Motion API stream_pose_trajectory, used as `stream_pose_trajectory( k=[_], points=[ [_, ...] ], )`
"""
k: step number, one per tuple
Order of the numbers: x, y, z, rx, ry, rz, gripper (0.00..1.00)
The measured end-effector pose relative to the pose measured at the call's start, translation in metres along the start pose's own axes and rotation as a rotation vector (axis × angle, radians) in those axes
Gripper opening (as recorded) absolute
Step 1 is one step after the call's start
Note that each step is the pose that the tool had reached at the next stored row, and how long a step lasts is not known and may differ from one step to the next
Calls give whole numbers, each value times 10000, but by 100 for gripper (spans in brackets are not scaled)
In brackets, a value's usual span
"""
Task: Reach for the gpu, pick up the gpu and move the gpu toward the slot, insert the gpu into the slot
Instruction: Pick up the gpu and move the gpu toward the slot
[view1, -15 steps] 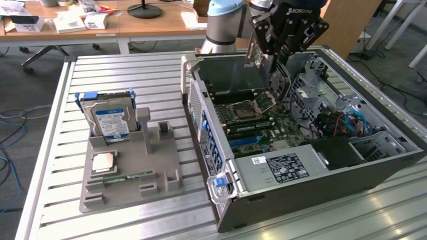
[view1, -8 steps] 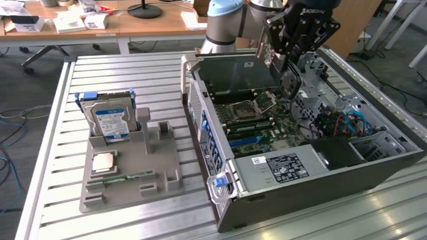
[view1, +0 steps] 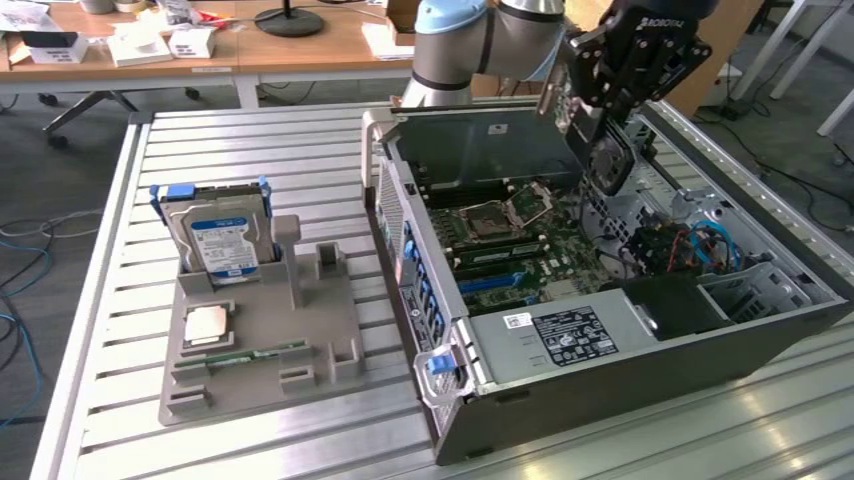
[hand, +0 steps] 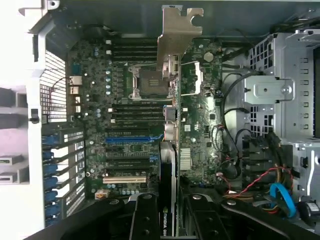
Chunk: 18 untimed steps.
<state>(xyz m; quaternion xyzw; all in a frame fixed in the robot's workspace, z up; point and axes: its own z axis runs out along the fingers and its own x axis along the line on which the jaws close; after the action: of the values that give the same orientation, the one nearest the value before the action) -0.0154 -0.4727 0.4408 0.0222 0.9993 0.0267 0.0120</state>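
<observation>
Desks stand at the back. An open computer box sits on the ribbed metal table. Over the box, toward the exterior view's right, the gripper is clamped on the gpu. The gpu hangs down, up off the blue slot.

On the wrist view, the gripper pinches the gpu from both sides. The gpu's long side runs across the slot, which lies off to one side of it.
</observation>
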Motion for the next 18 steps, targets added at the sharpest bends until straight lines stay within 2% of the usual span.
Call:
stream_pose_trajectory(
  k=[13,18],
  points=[
    [-588,29,18,0,1,0,26],
    [-741,36,23,-1,1,0,26]
  ],
)
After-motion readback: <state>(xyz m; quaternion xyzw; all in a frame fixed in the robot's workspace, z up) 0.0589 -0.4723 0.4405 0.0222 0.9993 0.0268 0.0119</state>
